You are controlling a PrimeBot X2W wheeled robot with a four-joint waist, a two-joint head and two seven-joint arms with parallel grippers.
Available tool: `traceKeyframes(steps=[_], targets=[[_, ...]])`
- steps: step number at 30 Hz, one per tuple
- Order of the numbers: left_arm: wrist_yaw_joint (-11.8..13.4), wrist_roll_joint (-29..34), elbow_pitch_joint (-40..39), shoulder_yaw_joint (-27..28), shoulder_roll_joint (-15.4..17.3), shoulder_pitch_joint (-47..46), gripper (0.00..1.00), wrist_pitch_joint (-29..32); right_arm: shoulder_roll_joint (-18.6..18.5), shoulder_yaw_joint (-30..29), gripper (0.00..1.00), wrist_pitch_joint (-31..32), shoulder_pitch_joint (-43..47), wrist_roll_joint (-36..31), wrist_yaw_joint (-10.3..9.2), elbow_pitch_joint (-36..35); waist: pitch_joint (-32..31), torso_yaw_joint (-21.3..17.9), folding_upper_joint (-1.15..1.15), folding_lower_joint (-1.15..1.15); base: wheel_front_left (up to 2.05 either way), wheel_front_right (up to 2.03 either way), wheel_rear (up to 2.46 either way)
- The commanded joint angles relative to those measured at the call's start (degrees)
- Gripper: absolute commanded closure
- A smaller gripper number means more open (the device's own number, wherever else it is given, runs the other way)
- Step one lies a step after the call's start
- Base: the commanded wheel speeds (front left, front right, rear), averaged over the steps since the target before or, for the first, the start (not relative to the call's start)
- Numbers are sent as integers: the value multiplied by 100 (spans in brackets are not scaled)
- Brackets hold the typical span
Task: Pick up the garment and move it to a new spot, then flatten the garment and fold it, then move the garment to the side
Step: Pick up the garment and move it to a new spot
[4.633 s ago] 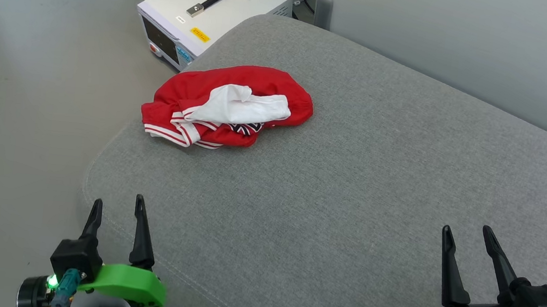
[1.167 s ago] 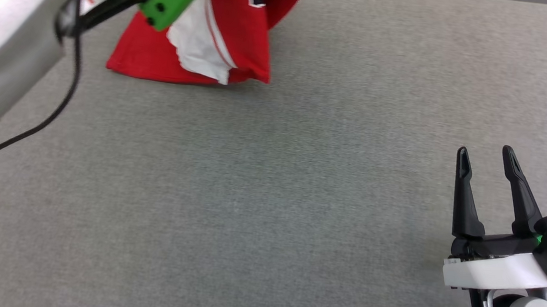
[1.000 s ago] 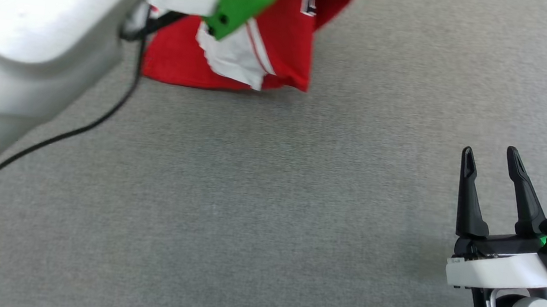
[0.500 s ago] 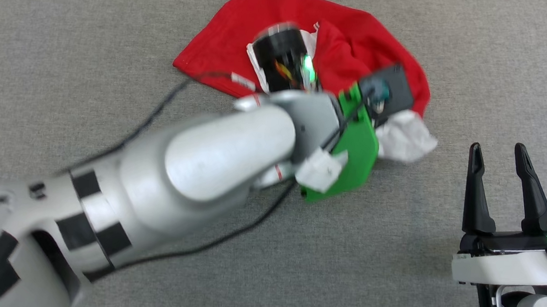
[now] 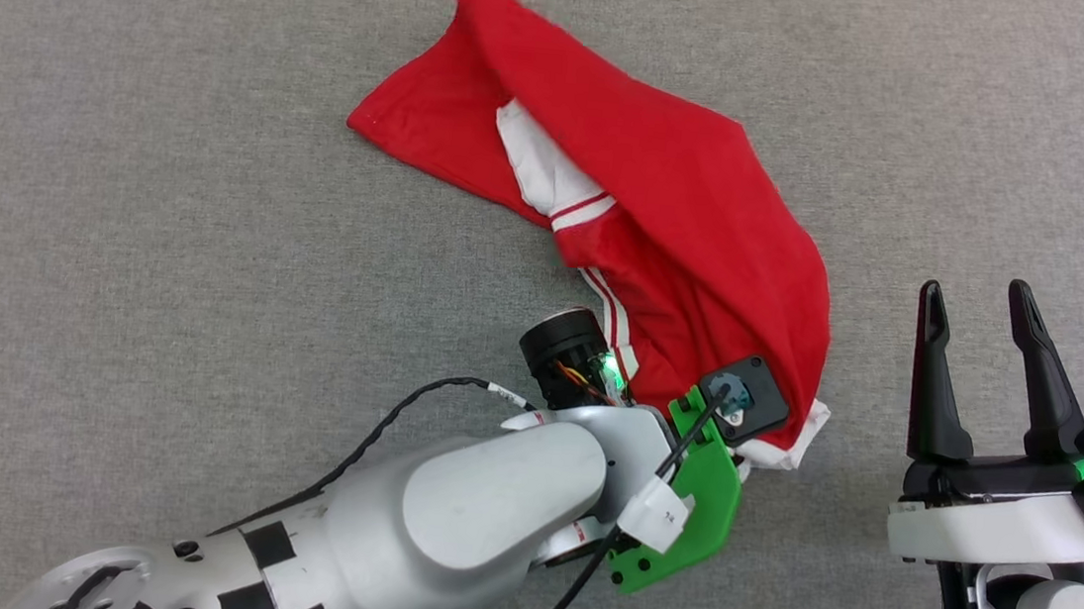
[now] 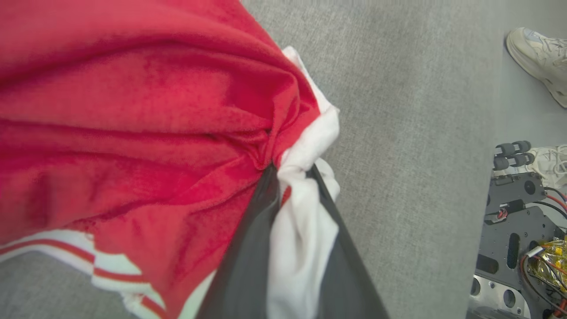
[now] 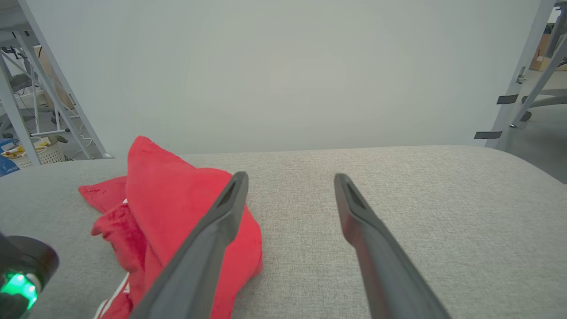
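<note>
The garment [image 5: 689, 219], red with a white sleeve and striped trim, lies in a drawn-out heap on the grey cushion, running from far left to near right. My left gripper [image 6: 290, 170] is shut on a bunch of white and red cloth at the garment's near end. In the head view its fingers are hidden under the gripper's own body and the green wrist mount [image 5: 697, 499]. My right gripper [image 5: 985, 297] stands open and empty to the right of the garment, apart from it. Seen from the right wrist, the garment [image 7: 168, 195] sits left of that open gripper [image 7: 290, 177].
The grey cushion [image 5: 163, 208] spreads wide on all sides. A black cable [image 5: 370, 437] trails from the left forearm. A person's pale shoes [image 6: 538, 57] and the robot's base [image 6: 514, 221] stand beyond the cushion's edge. Metal frames [image 7: 44, 88] and a plain wall lie behind.
The left arm has pulled the held end of the garment nearer and to the right, drawing the cloth out long. The head camera also shifted. The right gripper has moved too.
</note>
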Motion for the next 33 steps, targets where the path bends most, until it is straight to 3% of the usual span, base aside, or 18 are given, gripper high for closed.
traceKeyframes(steps=[1,2,3,12,15,20,25,33], targets=[[-16,53,86,3,-57,78,100,-150,-12,-14,0,-27,-74,-21,-5,22,-24,-4,0,0,0,0,0],[-16,72,144,3,-77,58,75,-276,-12,-23,0,-27,-60,-24,-5,28,-44,-1,0,0,0,0,0],[-16,104,209,2,-104,24,0,-449,-12,-31,0,-27,-40,-28,-5,40,-81,4,0,0,0,0,0],[-11,138,786,120,-322,-328,0,-2790,-12,-121,0,-27,286,-71,-5,149,-696,218,0,0,0,0,0],[205,268,1019,270,-356,-328,0,-3329,-12,-125,0,-27,403,-87,-5,168,-915,307,0,0,0,0,0],[747,471,977,740,-276,-123,0,-3596,-12,-159,0,-27,578,-116,-5,188,-1180,447,0,0,0,0,0],[1308,918,162,1713,143,446,0,-3606,-12,-153,0,-27,723,-134,-5,193,-1359,564,0,0,0,0,0],[1991,1697,-913,3292,682,1859,0,-3608,-11,-225,0,-27,951,-139,-5,227,-1660,737,0,0,0,0,0]])
